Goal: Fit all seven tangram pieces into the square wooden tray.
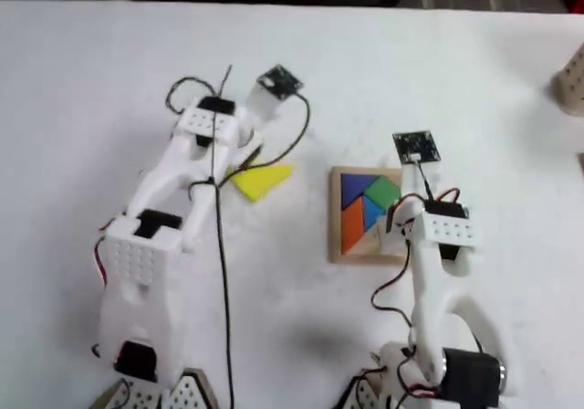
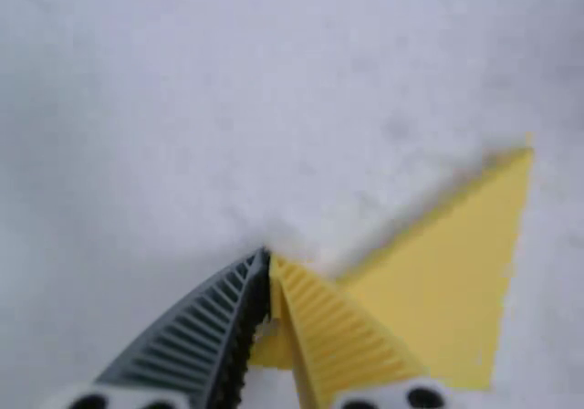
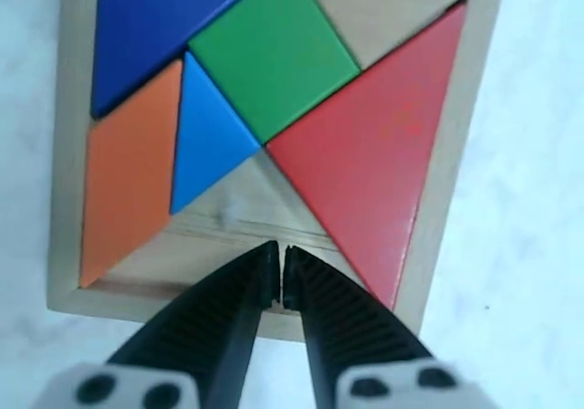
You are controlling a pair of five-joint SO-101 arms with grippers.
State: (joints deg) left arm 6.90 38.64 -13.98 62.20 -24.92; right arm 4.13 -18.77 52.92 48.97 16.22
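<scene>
A yellow triangle (image 1: 263,179) lies flat on the white table, left of the square wooden tray (image 1: 335,217). My left gripper (image 1: 243,161) is down at its left corner. In the left wrist view the left gripper (image 2: 267,261) is shut, tips on the table against the edge of the yellow triangle (image 2: 456,281). My right gripper (image 1: 394,228) hovers over the tray's near right part. The right gripper (image 3: 280,272) is shut and empty above bare wood in the tray (image 3: 474,108). Dark blue, green, red, light blue and orange pieces lie in the tray.
A pale object (image 1: 573,82) stands at the table's far right edge. Black cables (image 1: 219,245) run along the left arm. White table surface lies open around the tray and the yellow piece.
</scene>
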